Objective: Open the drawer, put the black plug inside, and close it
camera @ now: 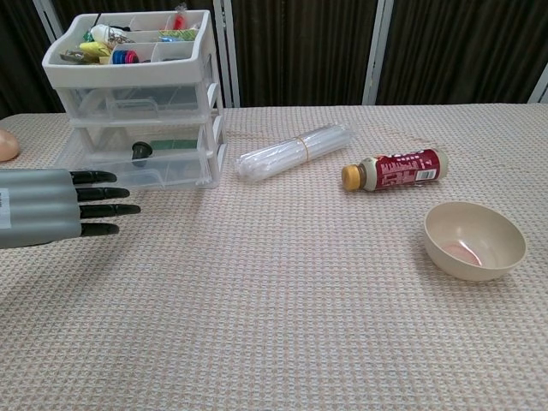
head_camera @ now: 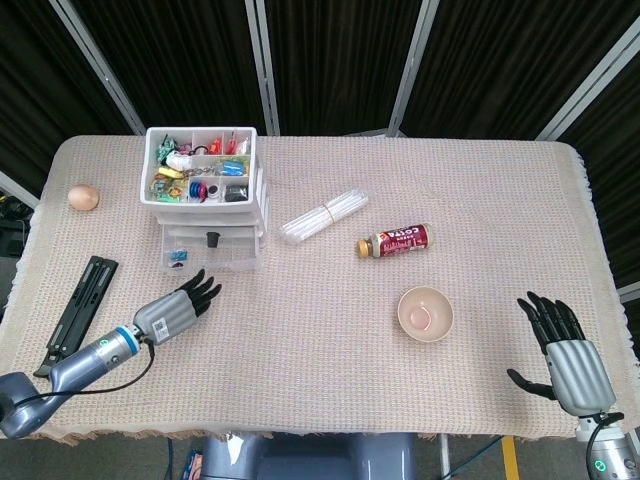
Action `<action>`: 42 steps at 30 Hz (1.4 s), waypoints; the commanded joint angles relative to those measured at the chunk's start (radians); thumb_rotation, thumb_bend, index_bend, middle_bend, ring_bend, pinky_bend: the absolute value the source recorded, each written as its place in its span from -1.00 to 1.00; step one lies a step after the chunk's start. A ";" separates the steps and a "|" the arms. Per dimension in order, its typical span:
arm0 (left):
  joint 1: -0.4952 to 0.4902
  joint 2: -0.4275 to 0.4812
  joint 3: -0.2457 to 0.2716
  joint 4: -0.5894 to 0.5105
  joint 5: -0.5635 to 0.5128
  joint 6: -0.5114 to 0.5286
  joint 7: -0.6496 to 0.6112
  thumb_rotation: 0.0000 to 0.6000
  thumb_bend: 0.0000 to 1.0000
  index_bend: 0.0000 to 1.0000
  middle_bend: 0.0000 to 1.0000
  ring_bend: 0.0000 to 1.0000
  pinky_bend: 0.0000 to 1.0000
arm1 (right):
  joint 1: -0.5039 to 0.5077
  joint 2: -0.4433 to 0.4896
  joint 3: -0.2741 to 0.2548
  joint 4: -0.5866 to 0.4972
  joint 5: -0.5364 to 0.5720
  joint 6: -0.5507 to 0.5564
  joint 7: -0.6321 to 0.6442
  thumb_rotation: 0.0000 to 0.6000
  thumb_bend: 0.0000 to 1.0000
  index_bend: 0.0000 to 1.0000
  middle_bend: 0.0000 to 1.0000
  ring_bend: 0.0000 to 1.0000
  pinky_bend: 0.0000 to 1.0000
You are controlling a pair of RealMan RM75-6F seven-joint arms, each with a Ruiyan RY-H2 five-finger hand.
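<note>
The clear drawer unit (head_camera: 205, 215) (camera: 137, 103) stands at the back left, its top tray full of small coloured items. The black plug (head_camera: 212, 239) (camera: 141, 151) lies inside the bottom drawer (head_camera: 210, 250) (camera: 141, 171), which still sticks well out. My left hand (head_camera: 178, 308) (camera: 60, 205) lies flat just in front of that drawer, fingers straight and pointing at it, holding nothing; a small gap shows between fingertips and drawer front. My right hand (head_camera: 565, 350) rests at the near right edge, fingers spread and holding nothing; it shows only in the head view.
An egg (head_camera: 84, 197) lies at the far left. Black bars (head_camera: 75, 315) lie beside my left forearm. A bundle of clear tubes (head_camera: 325, 216) (camera: 295, 150), a lying bottle (head_camera: 394, 241) (camera: 394, 169) and a beige bowl (head_camera: 426, 311) (camera: 473, 241) sit mid-table.
</note>
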 commanded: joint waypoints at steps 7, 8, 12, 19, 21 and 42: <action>0.006 0.049 0.025 -0.007 0.023 0.007 0.001 1.00 -0.10 -0.68 -1.00 -1.00 -0.84 | 0.000 -0.001 0.000 -0.001 -0.002 0.001 -0.002 1.00 -0.84 -0.96 -1.00 -1.00 -1.00; 0.007 0.053 0.026 -0.007 0.023 0.007 0.001 1.00 -0.10 -0.68 -1.00 -1.00 -0.84 | -0.001 -0.001 0.000 -0.001 -0.002 0.002 -0.002 1.00 -0.84 -0.96 -1.00 -1.00 -1.00; 0.011 0.066 0.028 -0.002 0.022 0.008 0.000 1.00 -0.10 -0.68 -1.00 -1.00 -0.84 | -0.001 -0.001 -0.001 -0.001 -0.003 0.002 -0.003 1.00 -0.84 -0.96 -1.00 -1.00 -1.00; 0.012 0.050 0.012 0.030 0.002 0.000 -0.012 1.00 -0.10 -0.68 -1.00 -1.00 -0.84 | 0.000 -0.003 -0.001 -0.002 -0.001 -0.001 -0.005 1.00 -0.84 -0.96 -1.00 -1.00 -1.00; 0.012 0.041 0.008 0.038 -0.005 -0.004 -0.013 1.00 -0.09 -0.69 -1.00 -1.00 -0.84 | 0.000 -0.002 -0.001 -0.002 -0.001 0.000 -0.005 1.00 -0.84 -0.96 -1.00 -1.00 -1.00; -0.016 -0.069 -0.090 0.108 -0.125 -0.049 0.008 1.00 -0.10 -0.71 -1.00 -1.00 -0.84 | 0.001 -0.001 -0.001 0.000 0.000 -0.002 -0.001 1.00 -0.84 -0.96 -1.00 -1.00 -1.00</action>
